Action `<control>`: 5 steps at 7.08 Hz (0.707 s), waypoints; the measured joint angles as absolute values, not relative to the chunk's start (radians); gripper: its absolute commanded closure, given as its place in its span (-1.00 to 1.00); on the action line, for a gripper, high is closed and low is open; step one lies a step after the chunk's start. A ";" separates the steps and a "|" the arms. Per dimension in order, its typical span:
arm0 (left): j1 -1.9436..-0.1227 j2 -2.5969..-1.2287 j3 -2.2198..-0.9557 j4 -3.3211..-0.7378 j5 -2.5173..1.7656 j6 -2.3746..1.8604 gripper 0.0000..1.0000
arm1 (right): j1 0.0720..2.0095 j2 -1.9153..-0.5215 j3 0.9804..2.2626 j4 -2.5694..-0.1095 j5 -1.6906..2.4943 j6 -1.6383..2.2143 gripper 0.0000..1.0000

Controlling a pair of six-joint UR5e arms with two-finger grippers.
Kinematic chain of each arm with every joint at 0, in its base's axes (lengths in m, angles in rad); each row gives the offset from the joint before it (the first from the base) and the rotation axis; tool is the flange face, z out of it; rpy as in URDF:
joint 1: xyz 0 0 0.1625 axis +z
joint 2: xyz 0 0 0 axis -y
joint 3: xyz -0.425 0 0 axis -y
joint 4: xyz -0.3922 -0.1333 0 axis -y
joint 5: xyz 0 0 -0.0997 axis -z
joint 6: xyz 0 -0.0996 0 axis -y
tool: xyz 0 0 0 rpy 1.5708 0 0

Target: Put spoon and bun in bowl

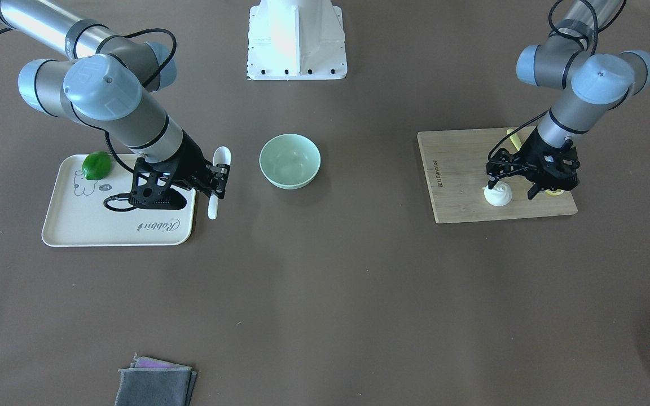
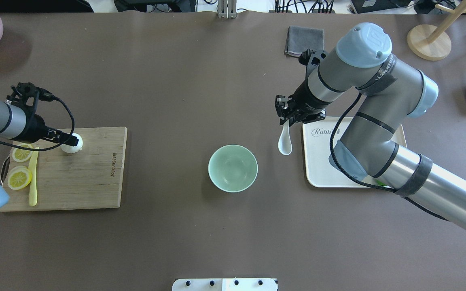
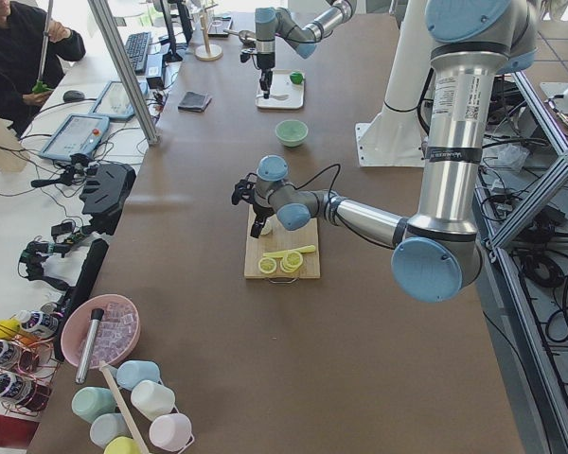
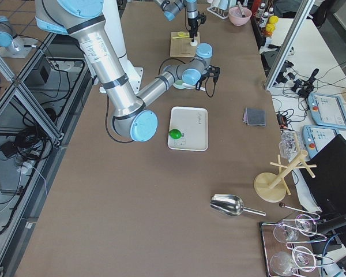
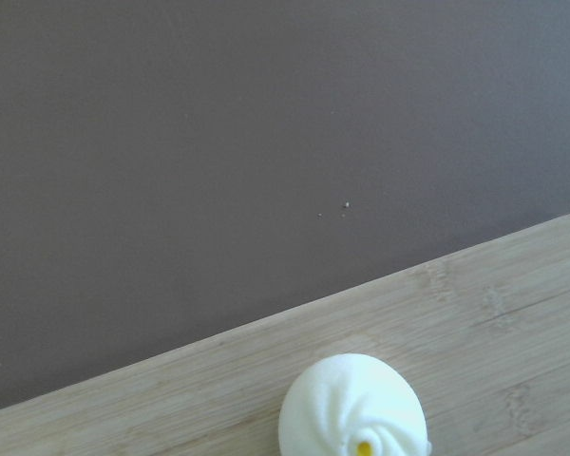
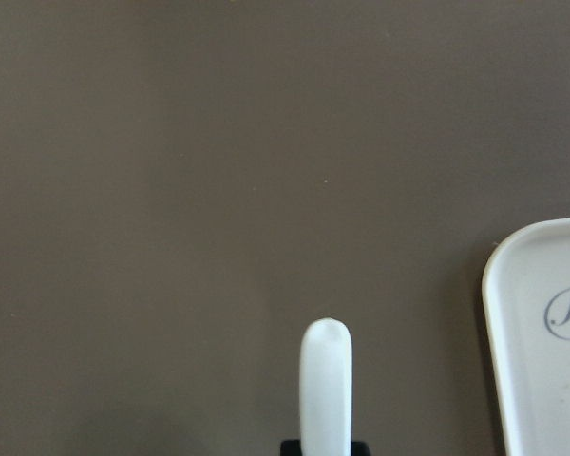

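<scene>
Bowl (image 2: pixel 213 161) empty, overhead centre. Right gripper (image 2: pixel 286 117) clamped on spoon (image 2: pixel 284 143) handle, right of bowl beside tray (image 2: pixel 318 165). Left gripper (image 1: pixel 511 190) over bun (image 2: pixel 72 144) on board (image 2: pixel 87 178), overhead left; jaws seemingly spread, bun not gripped.

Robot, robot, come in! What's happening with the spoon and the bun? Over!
Right hand shut on spoon, beside tray. Left hand at bun on cutting board, grip unclear. Bowl empty, nothing blocking it.

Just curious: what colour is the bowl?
The bowl is pale mint green; overhead view shows it best.
</scene>
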State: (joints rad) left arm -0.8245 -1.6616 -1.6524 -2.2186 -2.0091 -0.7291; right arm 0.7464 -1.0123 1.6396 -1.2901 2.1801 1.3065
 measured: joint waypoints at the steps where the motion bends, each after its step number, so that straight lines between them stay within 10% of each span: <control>1: -0.820 -1.678 -1.619 -2.247 -2.005 -0.734 0.99 | 0.735 -0.988 1.640 -1.290 2.179 1.329 1.00; 5: -0.821 -1.683 -1.689 -2.230 -2.057 -0.820 1.00 | 0.708 -0.936 1.640 -1.290 2.170 1.368 1.00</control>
